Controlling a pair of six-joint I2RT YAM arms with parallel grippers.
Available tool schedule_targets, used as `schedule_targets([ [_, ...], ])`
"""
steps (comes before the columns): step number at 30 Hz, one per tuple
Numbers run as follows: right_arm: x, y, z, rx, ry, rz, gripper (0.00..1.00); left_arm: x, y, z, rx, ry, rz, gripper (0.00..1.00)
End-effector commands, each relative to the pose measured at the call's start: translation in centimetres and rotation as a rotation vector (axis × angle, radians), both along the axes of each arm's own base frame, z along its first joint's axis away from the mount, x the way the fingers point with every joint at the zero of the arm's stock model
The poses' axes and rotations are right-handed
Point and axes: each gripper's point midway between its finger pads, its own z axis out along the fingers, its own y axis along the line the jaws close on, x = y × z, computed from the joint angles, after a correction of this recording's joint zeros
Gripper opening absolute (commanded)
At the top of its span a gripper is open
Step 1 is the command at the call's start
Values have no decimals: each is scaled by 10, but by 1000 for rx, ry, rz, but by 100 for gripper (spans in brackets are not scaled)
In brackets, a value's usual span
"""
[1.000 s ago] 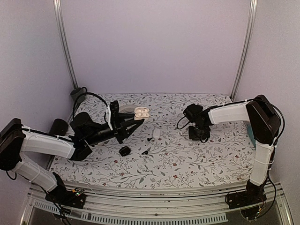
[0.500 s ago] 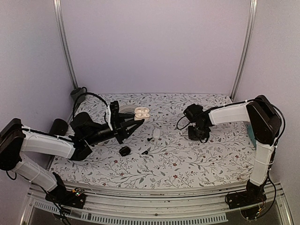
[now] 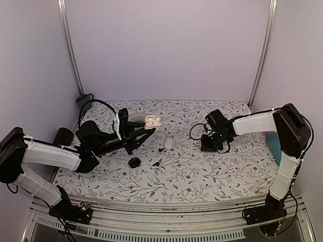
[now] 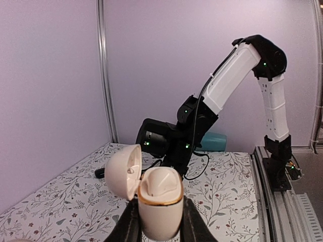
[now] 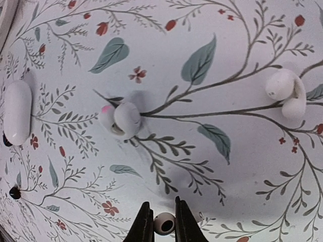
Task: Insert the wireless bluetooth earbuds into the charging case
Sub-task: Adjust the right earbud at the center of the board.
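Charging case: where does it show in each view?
Top external: charging case just left of picture centre, lid open.
Left wrist: bottom centre, clamped between the left fingers.
Right wrist: not in it.
Shared landmark: the floral table cover, in all three.

Loose earbuds (image 5: 121, 119) ahead of right hand (image 5: 164, 222)

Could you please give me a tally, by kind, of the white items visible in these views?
Charging case: 1, lid open, held in the left claw
Earbuds: 2, lying on the table
White oblong piece: 1, on the table
Small white round piece: 1, between the fingers of the right claw
Total: 5
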Motion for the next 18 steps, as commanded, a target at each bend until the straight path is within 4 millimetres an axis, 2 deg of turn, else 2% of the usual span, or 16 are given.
schedule_targets([
  [1,-10,28,21,65,-43,170,16,7,3,2,-12,1,20,0],
  [3,-13,26,18,3,-47,191,18,7,3,2,-12,1,18,0],
  [9,-17,10,18,-169,-74,182,34,7,1,2,-12,0,12,0],
  [15,-22,1,32,-197,-80,100,46,8,0,2,-11,3,8,0],
  [18,-31,12,38,-105,-66,58,47,8,-1,2,-11,2,6,0],
])
